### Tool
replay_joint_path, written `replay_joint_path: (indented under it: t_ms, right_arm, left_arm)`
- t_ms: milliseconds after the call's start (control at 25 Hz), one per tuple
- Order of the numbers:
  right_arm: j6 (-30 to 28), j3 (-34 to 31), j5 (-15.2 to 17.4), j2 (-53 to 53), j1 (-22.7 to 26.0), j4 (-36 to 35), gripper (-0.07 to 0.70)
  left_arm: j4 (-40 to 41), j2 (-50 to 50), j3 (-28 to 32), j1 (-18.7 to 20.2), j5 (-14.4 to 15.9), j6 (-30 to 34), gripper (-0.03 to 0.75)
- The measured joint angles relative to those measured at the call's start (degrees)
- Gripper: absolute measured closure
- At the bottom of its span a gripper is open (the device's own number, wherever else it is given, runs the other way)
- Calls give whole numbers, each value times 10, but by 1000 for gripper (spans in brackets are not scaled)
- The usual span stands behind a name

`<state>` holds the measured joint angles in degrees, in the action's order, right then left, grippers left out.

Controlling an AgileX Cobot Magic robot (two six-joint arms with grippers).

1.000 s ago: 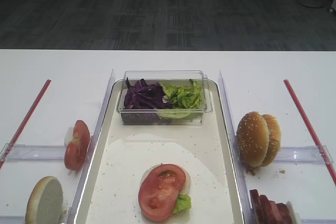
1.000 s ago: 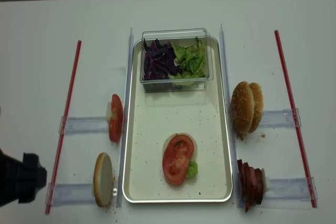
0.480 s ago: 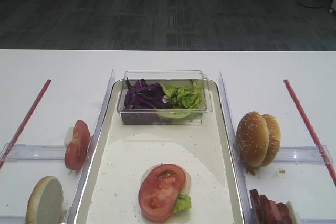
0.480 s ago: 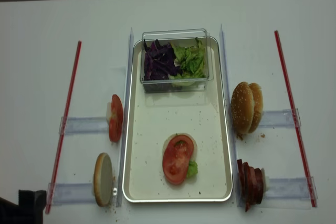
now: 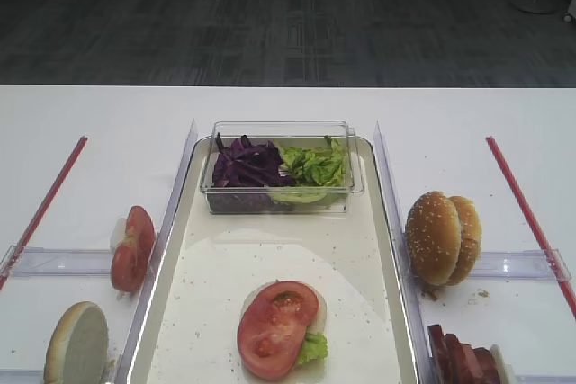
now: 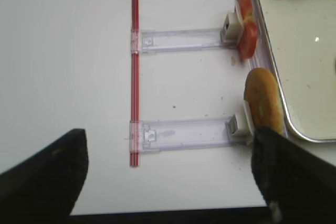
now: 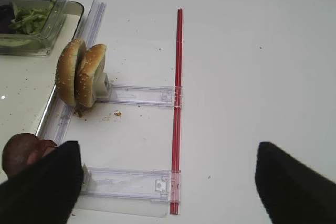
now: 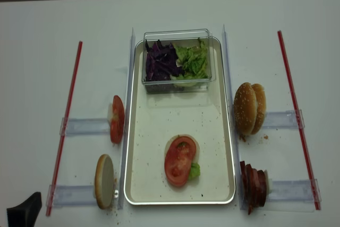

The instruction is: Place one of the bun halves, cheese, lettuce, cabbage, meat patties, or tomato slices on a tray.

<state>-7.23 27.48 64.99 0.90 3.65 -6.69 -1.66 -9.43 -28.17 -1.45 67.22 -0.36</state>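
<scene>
The metal tray (image 8: 139, 184) holds a tomato slice (image 8: 179, 160) lying on a pale round piece, with a lettuce bit (image 8: 194, 171) at its edge. At the tray's far end lie cabbage (image 8: 161, 61) and lettuce (image 8: 193, 60). Upright bun halves (image 8: 249, 108) and meat patties (image 8: 253, 185) stand to the right. More tomato slices (image 8: 117, 119) and one bun half (image 8: 104, 181) stand to the left. My left gripper (image 6: 165, 179) is open above the table left of that bun half (image 6: 262, 100). My right gripper (image 7: 168, 182) is open, right of the patties (image 7: 21, 150). Cheese is out of view.
A clear plastic box (image 8: 178, 82) holds the cabbage and lettuce. Red strips (image 8: 65, 126) (image 8: 297, 115) run along both sides, crossed by clear plastic holders (image 8: 85, 127) (image 8: 281, 119). Clear upright dividers flank the tray. The table's near edge (image 6: 157, 216) lies just under my left gripper.
The left arm's dark shape has drawn back toward the lower left corner of the overhead view, leaving only a tip showing. The food has not moved.
</scene>
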Motion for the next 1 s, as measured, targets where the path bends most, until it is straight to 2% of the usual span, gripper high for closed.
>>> replay_joint_path:
  t_ms: [360,1000]
  right_arm:
    - [0,0,0,0,0,0,-45]
    - [0,0,0,0,0,0,-45]
  left_arm:
    - [-1,100,0,0,5,4,134]
    - [-1,103,0,0,7,4,134]
